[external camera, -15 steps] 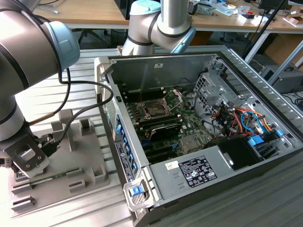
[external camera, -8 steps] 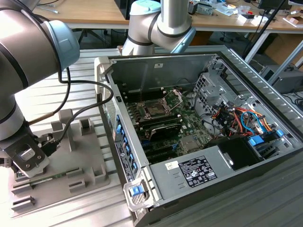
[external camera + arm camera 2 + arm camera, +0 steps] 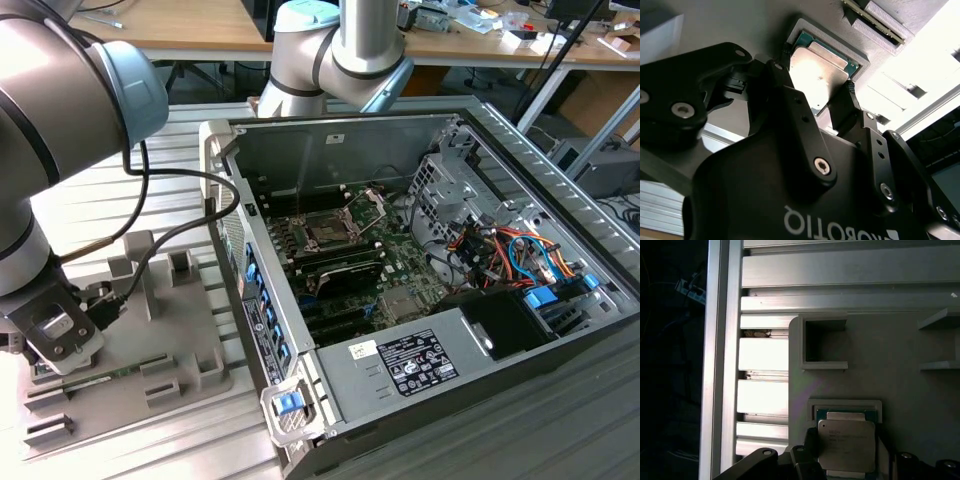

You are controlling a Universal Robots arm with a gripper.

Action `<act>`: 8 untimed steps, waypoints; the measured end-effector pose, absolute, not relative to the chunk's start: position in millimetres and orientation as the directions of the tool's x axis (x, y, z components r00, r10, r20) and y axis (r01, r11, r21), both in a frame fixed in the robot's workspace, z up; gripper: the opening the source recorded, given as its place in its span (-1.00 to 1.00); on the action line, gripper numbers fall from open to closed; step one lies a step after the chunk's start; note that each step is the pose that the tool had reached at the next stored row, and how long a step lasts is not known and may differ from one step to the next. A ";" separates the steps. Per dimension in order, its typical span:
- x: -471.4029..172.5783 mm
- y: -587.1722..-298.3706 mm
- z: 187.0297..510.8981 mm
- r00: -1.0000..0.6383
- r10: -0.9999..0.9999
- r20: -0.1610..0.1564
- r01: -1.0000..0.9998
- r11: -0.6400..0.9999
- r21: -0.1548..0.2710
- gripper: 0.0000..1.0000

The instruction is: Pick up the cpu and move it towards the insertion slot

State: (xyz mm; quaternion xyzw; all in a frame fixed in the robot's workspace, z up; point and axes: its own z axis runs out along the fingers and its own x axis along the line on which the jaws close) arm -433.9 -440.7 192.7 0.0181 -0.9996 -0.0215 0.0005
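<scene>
The cpu (image 3: 846, 446) is a flat square chip with a silvery lid on a green base. It lies in a shallow square pocket (image 3: 812, 404) of the grey plastic tray (image 3: 185, 335) at the exterior view's left. My gripper (image 3: 817, 70) hangs straight over it, one black finger (image 3: 782, 55) against each opposite edge of the cpu (image 3: 825, 62), so it is shut on the chip at pocket level. In the exterior view my gripper (image 3: 60, 335) covers the chip. The insertion slot (image 3: 326, 232), a dark square socket with its metal frame raised, lies inside the open computer case, well off to the exterior view's right.
The open computer case (image 3: 470, 135) has tall metal walls, loose cables (image 3: 505, 245) and a grey power supply (image 3: 500, 325). The tray carries raised grey blocks (image 3: 135, 255) and an empty walled pocket (image 3: 824, 346). Ribbed aluminium table (image 3: 560, 420) below; a second arm (image 3: 335, 50) stands behind the case.
</scene>
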 end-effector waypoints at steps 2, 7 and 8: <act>-433.9 -440.7 193.1 -0.999 -0.036 0.000 -0.036 0.998 0.043 0.09; -433.9 -440.7 194.5 -0.999 -0.036 0.000 -0.036 0.998 0.043 0.09; -433.9 -440.7 194.6 -0.999 -0.036 0.000 -0.036 0.998 0.043 0.09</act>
